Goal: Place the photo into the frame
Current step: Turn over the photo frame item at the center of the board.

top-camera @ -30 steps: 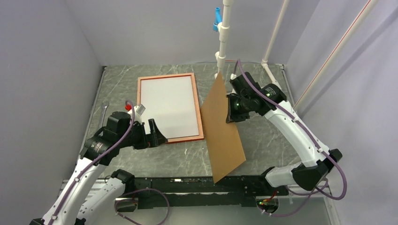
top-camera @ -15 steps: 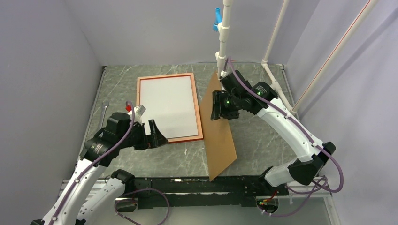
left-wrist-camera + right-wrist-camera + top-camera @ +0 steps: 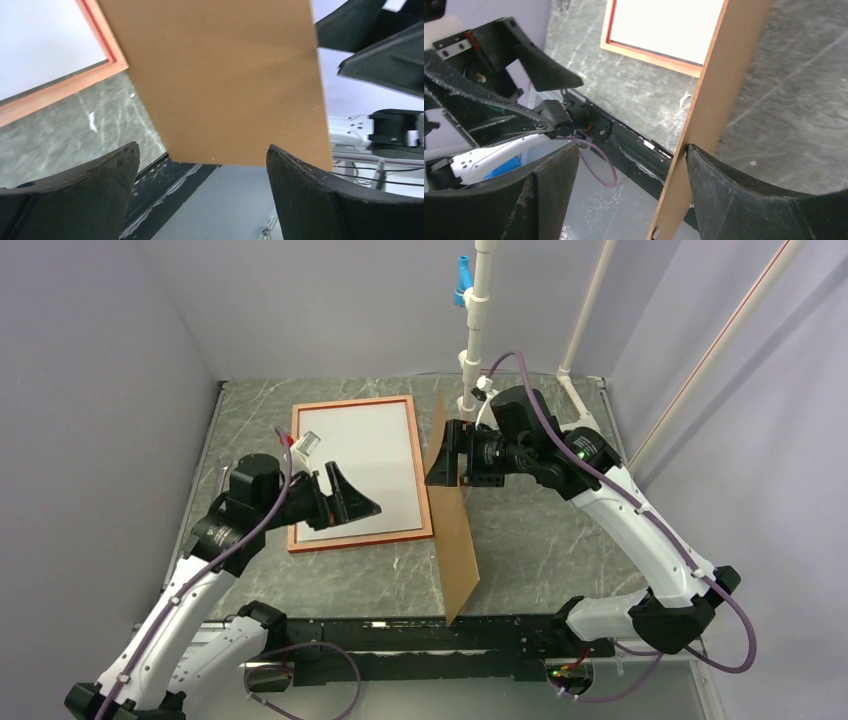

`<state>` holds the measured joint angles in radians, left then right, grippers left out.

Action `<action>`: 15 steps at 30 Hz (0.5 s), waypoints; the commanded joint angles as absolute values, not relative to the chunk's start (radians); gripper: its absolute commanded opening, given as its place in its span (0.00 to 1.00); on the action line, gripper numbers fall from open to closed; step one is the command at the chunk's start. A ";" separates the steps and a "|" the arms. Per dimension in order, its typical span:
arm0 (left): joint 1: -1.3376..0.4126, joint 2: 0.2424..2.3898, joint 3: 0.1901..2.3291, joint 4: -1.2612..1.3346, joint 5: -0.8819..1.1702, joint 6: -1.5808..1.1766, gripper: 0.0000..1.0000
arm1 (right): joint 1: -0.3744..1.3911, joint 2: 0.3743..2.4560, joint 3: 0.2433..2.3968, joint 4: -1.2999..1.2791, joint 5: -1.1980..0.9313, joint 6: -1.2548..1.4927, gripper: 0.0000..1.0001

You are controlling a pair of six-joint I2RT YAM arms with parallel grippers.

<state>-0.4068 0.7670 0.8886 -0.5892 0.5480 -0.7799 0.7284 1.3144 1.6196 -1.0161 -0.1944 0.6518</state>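
Right pincer: jaws spread wide, not clamping. The flat brown rectangular backing board runs edge-on through the gap. On your right wrist view it touches one finger and stands well clear of the other. The board is nearly upright with a slight tilt. Its top end is at the pincer and its bottom corner is below it, at the black rail on the table's near edge. Can't tell whether that corner rests on the rail or sits just over it.

Left pincer: jaws also spread wide, nothing between them. It hangs above the near right part of the thin orange-brown rectangular frame, fingers pointing toward the board. Your left wrist view looks straight at the board's broad brown face, with the frame's corner up-left of the fingers.

Task things: the frame lies flat on the grey marbled table top, under the left pincer and just left of the right pincer. Its right edge is just beside the board. The photo is the white rectangular sheet filling the frame's opening, blank white side up.

A white upright pipe with a blue fitting stands behind the right pincer at the far table edge.
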 commanded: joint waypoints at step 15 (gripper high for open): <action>-0.430 0.958 1.041 -0.302 0.688 -0.897 0.99 | 0.745 1.241 1.434 -0.674 -0.476 0.733 0.81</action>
